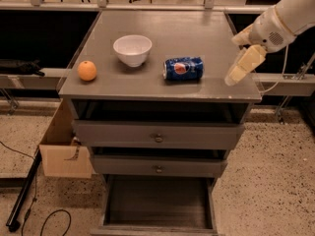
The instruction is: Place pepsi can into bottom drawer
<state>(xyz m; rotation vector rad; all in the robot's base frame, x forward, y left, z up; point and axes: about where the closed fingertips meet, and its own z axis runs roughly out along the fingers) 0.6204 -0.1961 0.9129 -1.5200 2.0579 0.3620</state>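
The pepsi can (183,69) lies on its side on the grey cabinet top (162,43), right of centre, logo facing me. The bottom drawer (158,204) is pulled out below, a dark grey tray with nothing in it. My gripper (237,71) hangs from the white arm (285,21) over the right edge of the cabinet top, to the right of the can and apart from it, holding nothing.
A white bowl (132,49) and an orange (87,70) sit on the left half of the top. Two upper drawers with knobs (158,138) are shut. A cardboard box (64,149) stands left of the cabinet, with cables on the floor (29,200).
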